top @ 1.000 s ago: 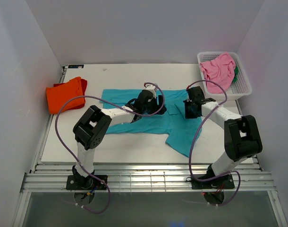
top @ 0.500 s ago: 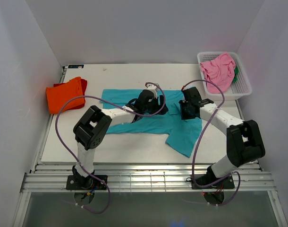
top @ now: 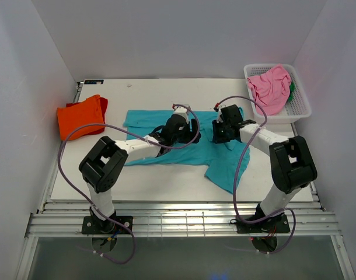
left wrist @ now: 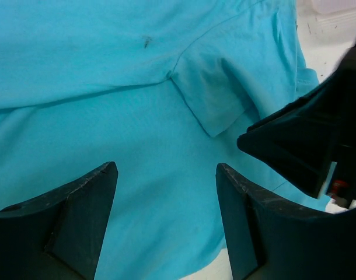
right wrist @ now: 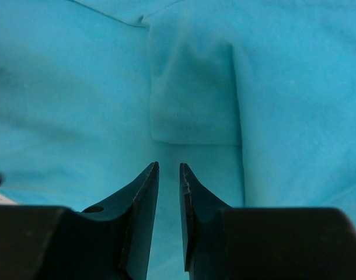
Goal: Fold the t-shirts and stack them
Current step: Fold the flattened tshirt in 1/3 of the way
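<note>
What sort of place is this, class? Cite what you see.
Likely a robot lab test cell, not a home: plain white walls box in a white table, with a left arm and right arm bolted at its near edge.

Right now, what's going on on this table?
Two robot arms are working on a teal t-shirt spread flat on the table. The left gripper hovers open over it. The right gripper, jaws narrowly apart, points at a folded-in sleeve, gripping nothing. An orange shirt lies folded at the left, and a pink one waits in the white basket.
</note>
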`<move>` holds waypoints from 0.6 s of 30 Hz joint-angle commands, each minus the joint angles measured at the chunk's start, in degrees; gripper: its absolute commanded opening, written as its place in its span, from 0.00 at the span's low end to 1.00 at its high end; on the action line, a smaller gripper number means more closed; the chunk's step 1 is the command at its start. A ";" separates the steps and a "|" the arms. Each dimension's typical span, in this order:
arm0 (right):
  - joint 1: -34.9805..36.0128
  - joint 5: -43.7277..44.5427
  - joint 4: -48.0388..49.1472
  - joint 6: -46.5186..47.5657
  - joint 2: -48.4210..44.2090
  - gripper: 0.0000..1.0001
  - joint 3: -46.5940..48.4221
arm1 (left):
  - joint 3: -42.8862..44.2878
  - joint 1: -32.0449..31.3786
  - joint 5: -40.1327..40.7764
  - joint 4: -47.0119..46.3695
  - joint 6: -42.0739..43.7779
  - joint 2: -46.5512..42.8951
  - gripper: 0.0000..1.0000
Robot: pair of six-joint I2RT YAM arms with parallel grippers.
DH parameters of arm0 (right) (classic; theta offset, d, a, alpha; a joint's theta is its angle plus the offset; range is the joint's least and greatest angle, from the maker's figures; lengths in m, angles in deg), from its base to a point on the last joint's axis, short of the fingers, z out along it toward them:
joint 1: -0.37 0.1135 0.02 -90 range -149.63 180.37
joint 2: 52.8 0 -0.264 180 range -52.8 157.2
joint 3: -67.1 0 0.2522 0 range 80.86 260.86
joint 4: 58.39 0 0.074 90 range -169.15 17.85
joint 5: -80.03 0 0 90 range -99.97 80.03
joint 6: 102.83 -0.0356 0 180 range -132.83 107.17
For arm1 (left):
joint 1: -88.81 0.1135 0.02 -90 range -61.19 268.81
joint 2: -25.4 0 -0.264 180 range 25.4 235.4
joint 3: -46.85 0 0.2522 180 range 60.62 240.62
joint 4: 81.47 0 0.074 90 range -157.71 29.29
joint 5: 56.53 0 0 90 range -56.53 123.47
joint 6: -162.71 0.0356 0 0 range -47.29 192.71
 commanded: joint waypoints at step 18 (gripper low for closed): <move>2.41 -1.11 4.58 1.39 6.05 0.31 6.12 | -6.00 -0.22 7.77 3.07 -0.96 -13.20 0.80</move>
